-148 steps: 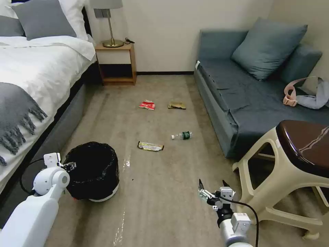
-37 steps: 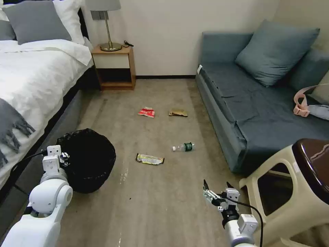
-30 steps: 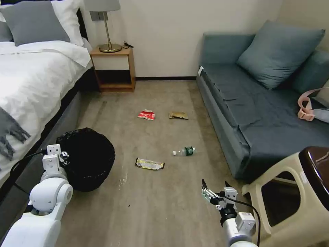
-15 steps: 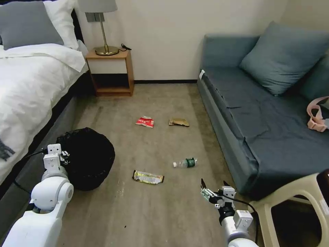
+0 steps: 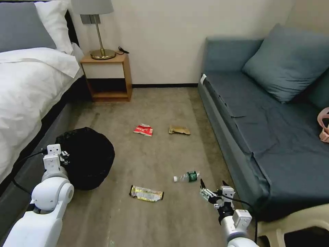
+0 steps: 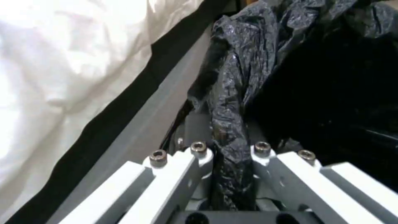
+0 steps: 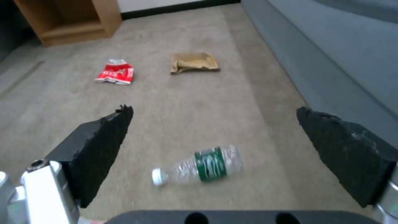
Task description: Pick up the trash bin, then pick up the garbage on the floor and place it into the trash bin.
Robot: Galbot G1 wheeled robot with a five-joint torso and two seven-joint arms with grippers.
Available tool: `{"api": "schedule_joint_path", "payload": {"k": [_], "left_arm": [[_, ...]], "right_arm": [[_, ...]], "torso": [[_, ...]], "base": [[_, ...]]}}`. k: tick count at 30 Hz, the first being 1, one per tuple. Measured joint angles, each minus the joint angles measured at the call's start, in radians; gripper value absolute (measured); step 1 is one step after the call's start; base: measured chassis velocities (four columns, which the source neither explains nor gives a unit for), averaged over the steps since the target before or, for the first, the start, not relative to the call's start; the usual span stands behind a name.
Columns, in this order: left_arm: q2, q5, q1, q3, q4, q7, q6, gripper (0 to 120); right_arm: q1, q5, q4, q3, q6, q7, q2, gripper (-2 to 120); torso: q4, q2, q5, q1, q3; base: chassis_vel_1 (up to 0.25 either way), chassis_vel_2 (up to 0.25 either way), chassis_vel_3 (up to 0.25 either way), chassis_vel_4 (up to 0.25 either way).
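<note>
Left pincer (image 6: 226, 174) clamps the trash bin (image 5: 87, 157) rim bag. Right pincer (image 7: 215, 155) wide, short of bottle (image 7: 199, 168): centre on the label, descend forward and left.

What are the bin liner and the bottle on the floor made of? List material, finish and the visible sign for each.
Bin liner: thin black plastic film, glossy; it crinkles and glints.
Bottle: clear plastic, probably; floor shows through, green label, white cap.
</note>
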Motion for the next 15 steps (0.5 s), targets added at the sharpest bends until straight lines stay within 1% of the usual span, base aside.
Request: {"api": "schedule_joint_path", "payload": {"k": [10,12,13,15], "left_arm": [[-0.008,0.002,0.018,-0.002,-0.011,0.0,-0.016,4],[-0.009,0.003,0.028,-0.006,-0.011,0.0,-0.023,4],[-0.009,0.003,0.028,-0.006,-0.011,0.0,-0.023,4],[-0.009,0.005,0.037,-0.012,-0.01,0.0,-0.031,4]], "right_arm": [[0.006,-0.02,-0.023,-0.027,0.013,-0.042,-0.016,100],[0.03,-0.021,-0.039,-0.047,0.011,-0.057,-0.041,100],[0.03,-0.021,-0.039,-0.047,0.011,-0.057,-0.041,100],[0.07,-0.021,-0.058,-0.068,-0.004,-0.078,-0.08,100]], "torso": [[-0.0002,0.0,-0.0001,0.0,0.0],[-0.0004,0.0,0.0,0.0,0.0],[-0.0004,0.0,0.0,0.0,0.0],[-0.0001,0.0,0.0,0.0,0.0]], "base": [[-0.153,0.159,0.156,-0.157],[-0.111,0.08,0.105,-0.108],[-0.087,0.08,0.105,-0.077],[-0.018,0.02,0.044,-0.038]]}}
